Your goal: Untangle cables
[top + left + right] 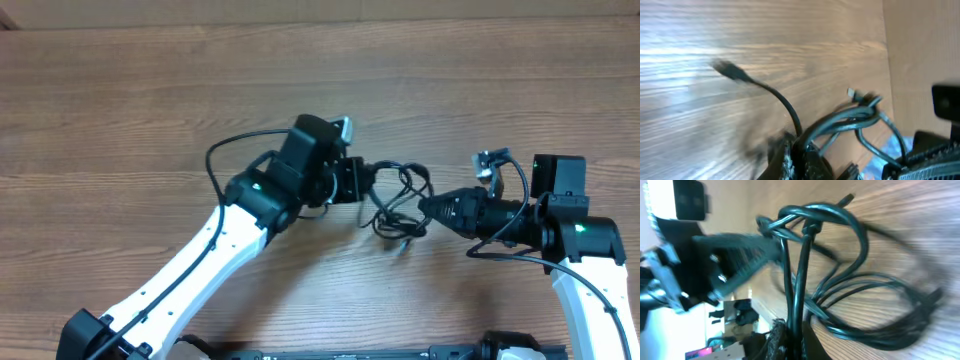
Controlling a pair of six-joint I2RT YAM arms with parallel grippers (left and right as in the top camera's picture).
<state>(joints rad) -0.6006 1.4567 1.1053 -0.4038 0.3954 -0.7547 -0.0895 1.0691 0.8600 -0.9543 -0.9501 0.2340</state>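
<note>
as the cables [400, 200] are thin, light and limp, they should put no load on either arm and will bend wherever pulled. judgement: the risk is a tightened tangle, not breakage, though a small metal-tipped plug could snag in a loop. the sheath looks smooth, so a pinch on one strand may slip.

location: the cables hang bunched between the two grippers over the table [150, 80], with a knot [802, 225] where the strands cross. whether the loops below the knot rest on the wood cannot be told.

left gripper [358, 180]: clenched on strands just beside the knot.
right gripper [425, 207]: clenched on strands running from the knot, on the opposite side.

where to hold, judgement: close beside the knot, on separate strands, so a pull opens the loop. a free plug end [727, 69], well apart from the knot, looks the best part to feed back through.

count: one bundle; one knot seen; two plug ends in the left wrist view, the second plug end [852, 93] near the knot; two grippers. separate cords: cannot tell, the strands overlap.
</note>
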